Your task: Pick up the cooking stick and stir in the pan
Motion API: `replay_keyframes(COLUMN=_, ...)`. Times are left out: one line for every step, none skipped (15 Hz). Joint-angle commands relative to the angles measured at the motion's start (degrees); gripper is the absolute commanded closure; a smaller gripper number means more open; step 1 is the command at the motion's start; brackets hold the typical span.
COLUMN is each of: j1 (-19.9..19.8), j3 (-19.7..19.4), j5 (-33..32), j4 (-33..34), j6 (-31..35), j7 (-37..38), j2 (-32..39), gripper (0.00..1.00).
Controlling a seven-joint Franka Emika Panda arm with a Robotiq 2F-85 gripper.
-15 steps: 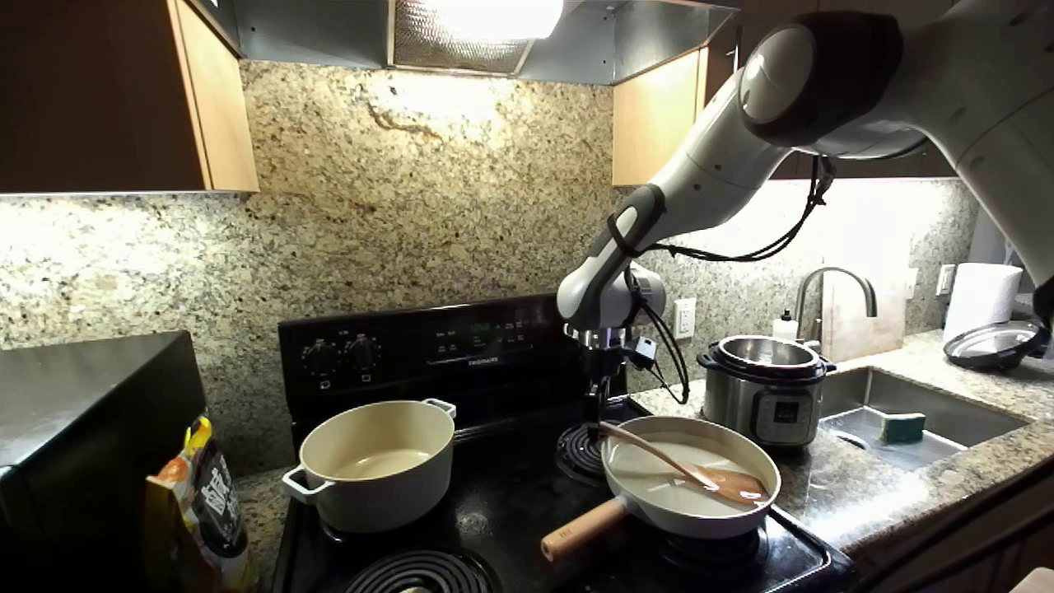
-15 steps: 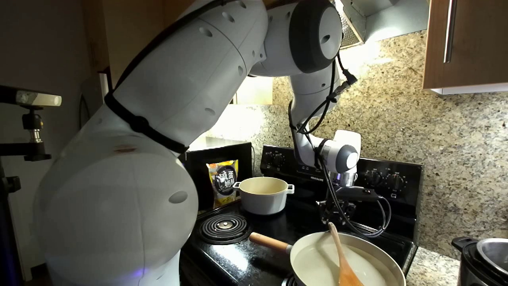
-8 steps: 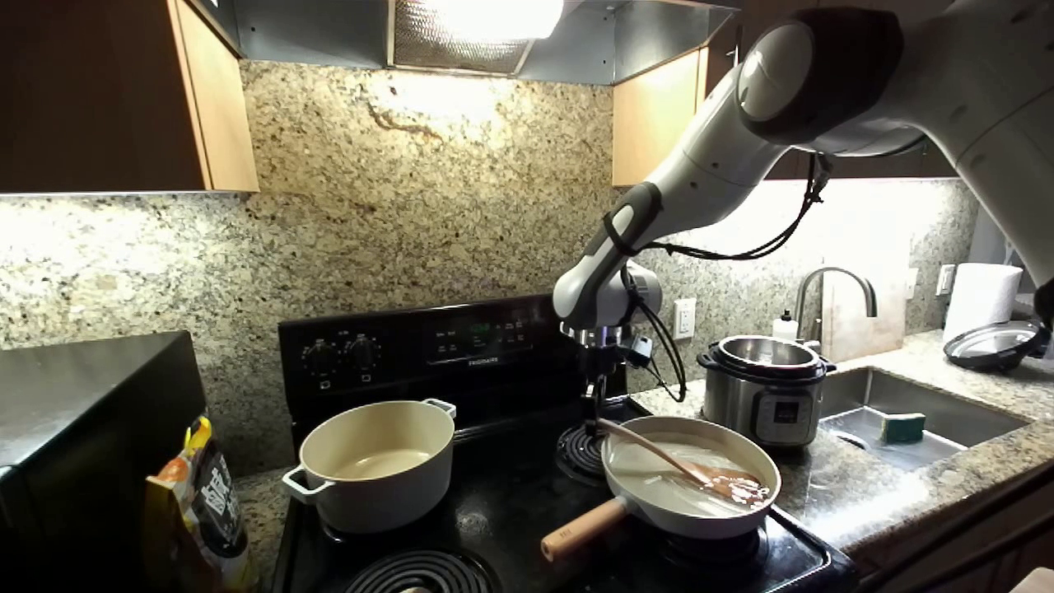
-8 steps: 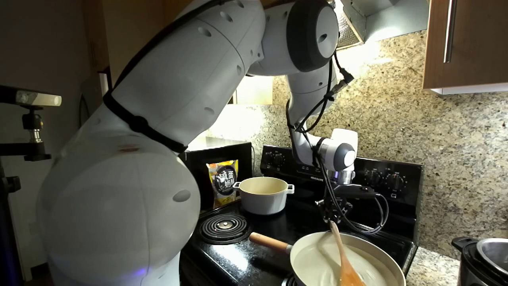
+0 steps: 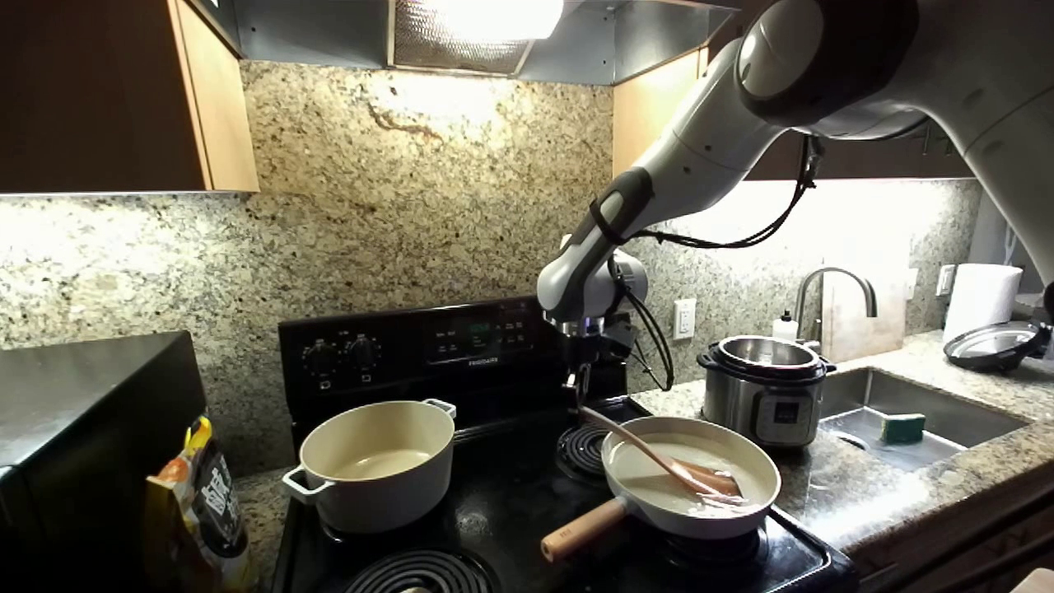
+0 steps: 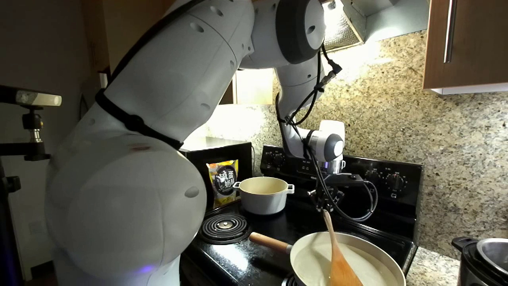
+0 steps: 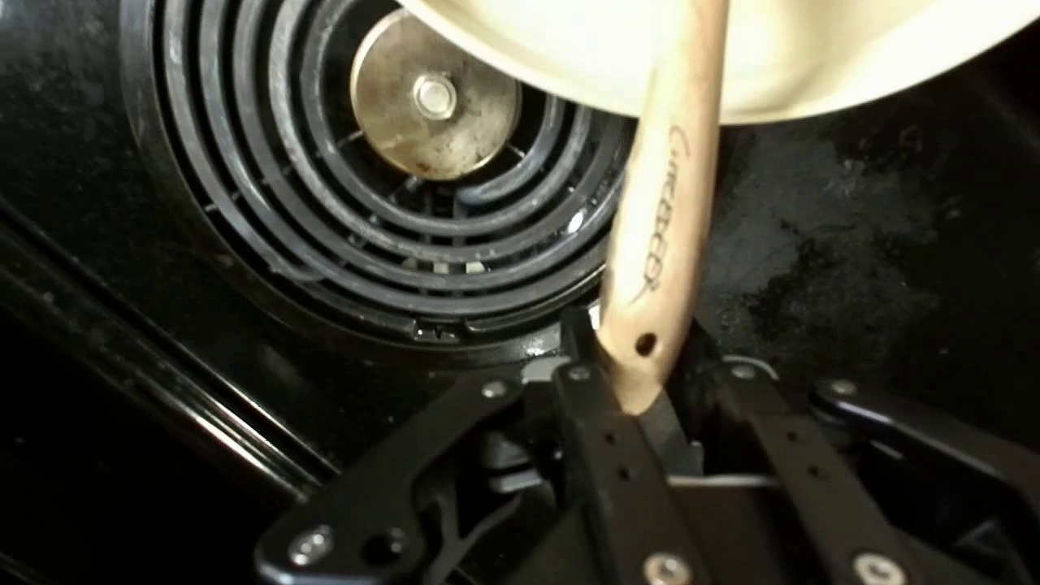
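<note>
Through the wrist view, I'm clenching the gripper [image 7: 642, 349] on the end of the cooking stick [image 7: 670, 203] at lower centre. In an exterior view, its broad end is reaching into the pan [image 5: 700, 528], lower right, and a pale pot [image 5: 395, 494] is sitting lower left.

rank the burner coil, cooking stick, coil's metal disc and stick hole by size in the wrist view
1. Burner coil
2. Cooking stick and metal disc: unsure, stick longer but disc wider
3. Stick hole
</note>
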Motion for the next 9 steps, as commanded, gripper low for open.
replay_keyframes(j1=1.0, j3=0.7, j5=-0.4, j4=-3.6, j6=5.9, j7=2.7, j2=-2.2, gripper=0.89)
replay_keyframes(j1=1.0, j3=1.2, j5=0.0, j4=-3.6, j6=7.6, j7=3.0, j2=-2.0, gripper=0.89)
replay_keyframes(j1=0.8, j3=1.7, j5=0.3, j4=-3.2, j6=8.9, j7=3.2, j2=-1.6, gripper=0.89)
replay_keyframes(j1=0.6, j3=2.3, j5=0.4, j4=-2.3, j6=9.7, j7=3.1, j2=-0.9, gripper=0.89)
replay_keyframes(j1=0.2, j3=2.9, j5=0.5, j4=-1.6, j6=10.2, j7=2.7, j2=-0.6, gripper=0.89)
replay_keyframes(j1=-0.2, j3=3.4, j5=0.7, j4=-0.9, j6=10.2, j7=2.3, j2=-0.3, gripper=0.89)
replay_keyframes(j1=-0.5, j3=3.7, j5=0.9, j4=-0.1, j6=9.8, j7=1.9, j2=-0.2, gripper=0.89)
replay_keyframes(j1=-0.6, j3=3.8, j5=0.8, j4=0.4, j6=9.5, j7=1.9, j2=-0.2, gripper=0.89)
replay_keyframes(j1=-0.6, j3=3.5, j5=0.4, j4=1.0, j6=9.1, j7=1.9, j2=-0.3, gripper=0.89)
